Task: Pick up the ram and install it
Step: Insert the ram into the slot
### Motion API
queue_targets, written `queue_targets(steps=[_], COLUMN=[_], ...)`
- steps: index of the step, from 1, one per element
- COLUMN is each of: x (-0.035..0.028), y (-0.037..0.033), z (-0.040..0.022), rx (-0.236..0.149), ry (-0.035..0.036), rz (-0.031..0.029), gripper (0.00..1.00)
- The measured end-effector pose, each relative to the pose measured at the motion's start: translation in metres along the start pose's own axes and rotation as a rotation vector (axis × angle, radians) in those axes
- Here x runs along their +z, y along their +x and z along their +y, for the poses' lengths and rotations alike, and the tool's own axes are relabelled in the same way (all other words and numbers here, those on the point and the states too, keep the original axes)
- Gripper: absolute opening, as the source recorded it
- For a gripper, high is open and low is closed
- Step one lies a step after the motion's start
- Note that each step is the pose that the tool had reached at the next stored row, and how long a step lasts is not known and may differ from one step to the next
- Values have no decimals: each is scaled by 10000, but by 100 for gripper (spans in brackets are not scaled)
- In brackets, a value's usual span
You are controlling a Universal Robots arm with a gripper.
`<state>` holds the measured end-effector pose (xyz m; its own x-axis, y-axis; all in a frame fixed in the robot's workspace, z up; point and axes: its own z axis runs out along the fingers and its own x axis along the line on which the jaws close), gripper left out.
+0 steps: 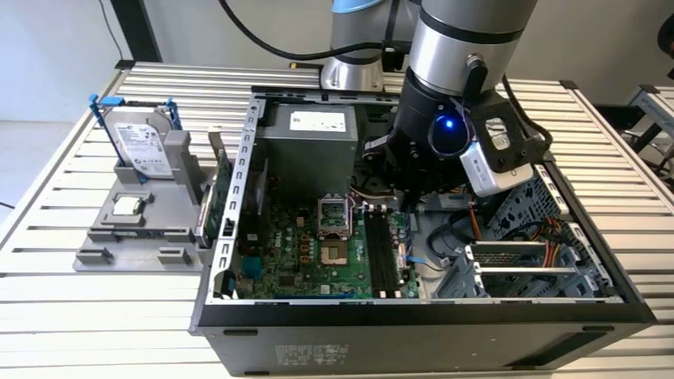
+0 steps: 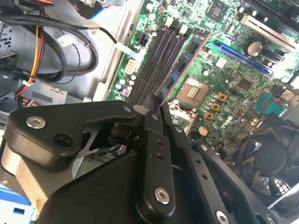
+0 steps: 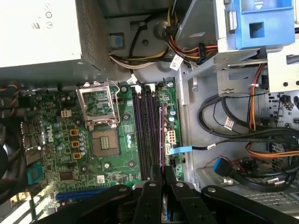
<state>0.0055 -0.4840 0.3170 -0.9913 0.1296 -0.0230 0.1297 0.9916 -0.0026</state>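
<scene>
**Exterior view, from its left to its right.** I am seeing a gray fixture (image 1: pixel 116 230) on the slatted table (image 1: pixel 63 300). It is carrying an upright hard drive (image 1: pixel 142 142) and a small square CPU chip (image 1: pixel 129 207). A green expansion card (image 1: pixel 208 209) is standing edge-on just beside the fixture, so its face is hidden from me. Next, the open computer case (image 1: pixel 421 332) is showing its power supply (image 1: pixel 311 134), motherboard (image 1: pixel 300 253), CPU socket (image 1: pixel 335 229) and black memory slots (image 1: pixel 383 249). The arm (image 1: pixel 463 47) is reaching down into the case above the slots' far end, and the claw's dark fingers are showing below its wrist. The drive cage (image 1: pixel 526 257) is sitting at the exterior view's right.

**Wrist views.** The gripper (image 2: pixel 156 101) is pinching the ram (image 2: pixel 187 58) between narrowly set fingers (image 2: pixel 154 144). In the second wrist view the stick is showing one dark face with chips and an orange-lit edge, while the fingers are covering its held end. In the first wrist view the gripper (image 3: pixel 164 171) is presenting the stick edge-on, as a thin line running parallel to the slots. The ram is hanging over the slots and is lined up with them. I cannot tell whether its lower edge is touching a slot. Bundled cables (image 3: pixel 233 140) are lying beside the board.
</scene>
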Motion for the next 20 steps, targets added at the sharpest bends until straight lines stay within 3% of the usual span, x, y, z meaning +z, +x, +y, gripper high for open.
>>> queue_targets(steps=[8,14,20], x=[63,157,181], y=[2,3,3], z=[-1,0,0], rx=[35,187,239], ry=[-1,3,10], rz=[4,4,5], gripper=[0,0,0])
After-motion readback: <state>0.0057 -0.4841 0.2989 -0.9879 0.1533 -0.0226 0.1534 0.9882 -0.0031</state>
